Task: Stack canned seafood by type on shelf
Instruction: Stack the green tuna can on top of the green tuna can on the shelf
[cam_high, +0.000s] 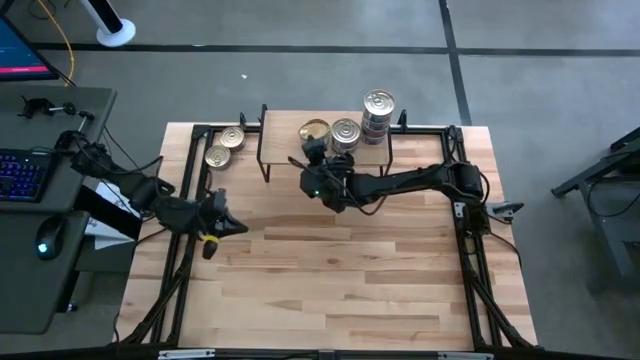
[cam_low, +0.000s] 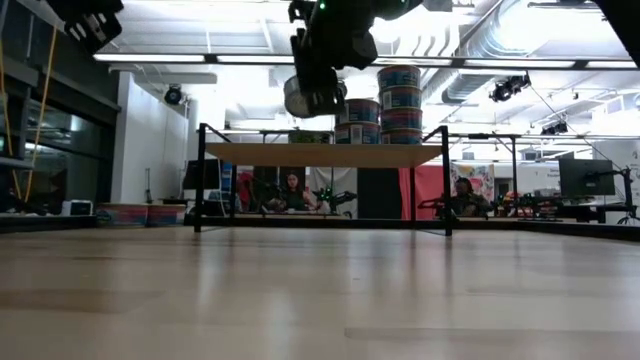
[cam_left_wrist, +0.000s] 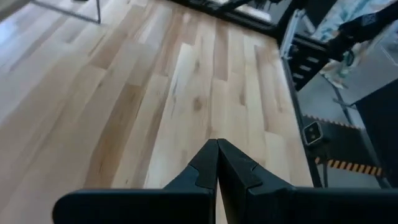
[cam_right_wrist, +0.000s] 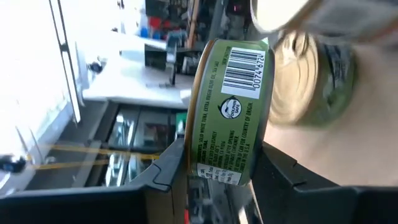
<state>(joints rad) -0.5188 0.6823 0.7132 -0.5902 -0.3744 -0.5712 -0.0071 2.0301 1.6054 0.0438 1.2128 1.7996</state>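
Note:
The shelf (cam_high: 325, 150) (cam_low: 325, 154) stands at the table's far middle. On it stand a tall stack of tins (cam_high: 378, 110) (cam_low: 400, 100) and a lower one with a silver lid (cam_high: 345, 133) (cam_low: 357, 120). My right gripper (cam_high: 316, 147) (cam_right_wrist: 224, 177) reaches in from the near side, shut on a green-labelled tin (cam_right_wrist: 227, 112) (cam_low: 312, 97) above the shelf's left part. Another green tin (cam_right_wrist: 311, 93) sits on the board just beyond it. My left gripper (cam_high: 222, 226) (cam_left_wrist: 217, 168) hovers shut at the table's left, holding nothing. My right gripper pinches the green-labelled tin across its two flat faces, one finger (cam_right_wrist: 168, 171) by the gold-rimmed lid edge (cam_right_wrist: 193, 158), the other (cam_right_wrist: 280, 177) on the base. The fingers come nearly level from the table's near side. The tin hangs clear above the shelf board.
Two loose tins (cam_high: 232, 137) (cam_high: 217, 156) lie on the table left of the shelf. Black frame rails (cam_high: 185, 190) run along the table's sides. The wide near half of the plank top (cam_high: 330, 280) lies bare. People sit in the room beyond (cam_low: 292, 190).

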